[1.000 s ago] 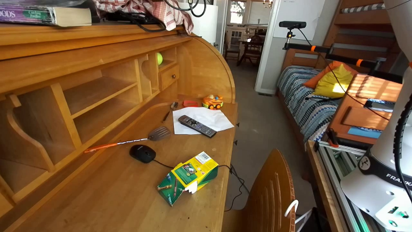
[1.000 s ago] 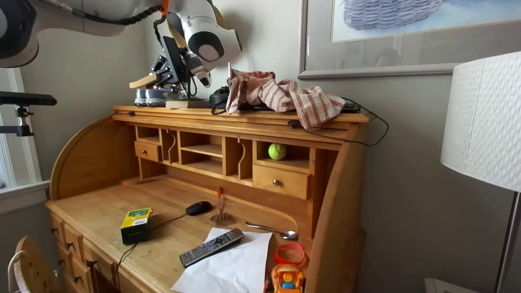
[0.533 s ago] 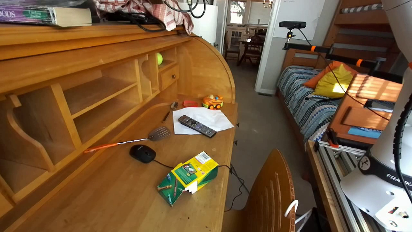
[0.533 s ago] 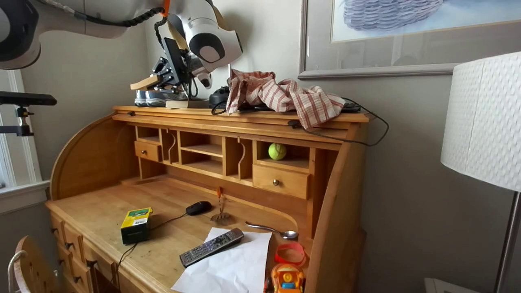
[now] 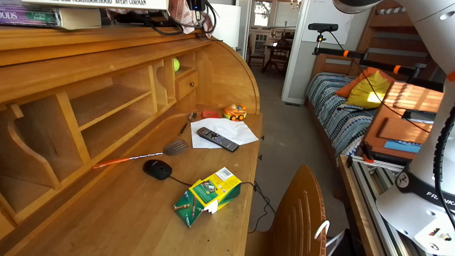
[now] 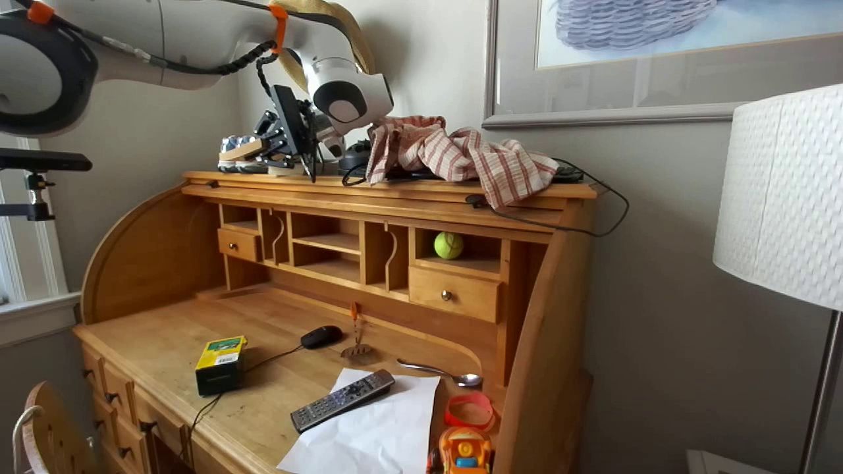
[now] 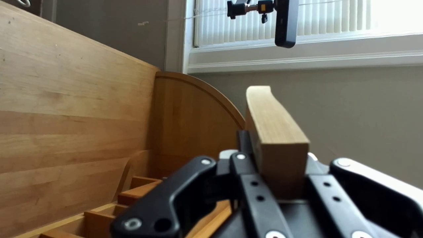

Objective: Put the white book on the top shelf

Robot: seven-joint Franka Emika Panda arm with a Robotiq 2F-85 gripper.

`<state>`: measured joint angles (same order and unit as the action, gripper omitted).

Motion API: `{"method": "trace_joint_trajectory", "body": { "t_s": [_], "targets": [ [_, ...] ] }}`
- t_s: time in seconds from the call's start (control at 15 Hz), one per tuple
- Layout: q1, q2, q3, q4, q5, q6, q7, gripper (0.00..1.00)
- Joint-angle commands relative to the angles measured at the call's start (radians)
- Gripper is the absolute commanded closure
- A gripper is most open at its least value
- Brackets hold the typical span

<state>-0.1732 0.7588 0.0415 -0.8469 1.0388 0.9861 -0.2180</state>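
White book has lowered nearer the top shelf.

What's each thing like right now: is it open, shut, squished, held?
White book, closed and held
Tool, shut on the book
Desk, open
Drawer under the ball, shut
Towel, crumpled
Paper, spread out
Remote, buttons up
Crayon box, lying down, looks torn
Toy car, on its wheels

Claw gripping book, top shelf below
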Motion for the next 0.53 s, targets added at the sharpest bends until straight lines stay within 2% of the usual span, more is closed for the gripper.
{"method": "trace_joint_trajectory", "body": {
  "t_s": [0.0,0.2,0.33,0.4,0.47],
  "targets": [
    [0.019,0.083,0.022,0.172,-0.033,0.018,0.042,0.95],
    [0.026,0.119,0.025,0.245,-0.079,0.027,0.077,0.95],
    [0.016,0.141,0.056,0.272,-0.073,0.000,0.089,0.95],
    [0.025,0.085,0.023,0.185,-0.062,0.015,0.047,0.80],
    [0.023,0.096,0.031,0.199,-0.062,0.015,0.054,0.80]
  ]
}}
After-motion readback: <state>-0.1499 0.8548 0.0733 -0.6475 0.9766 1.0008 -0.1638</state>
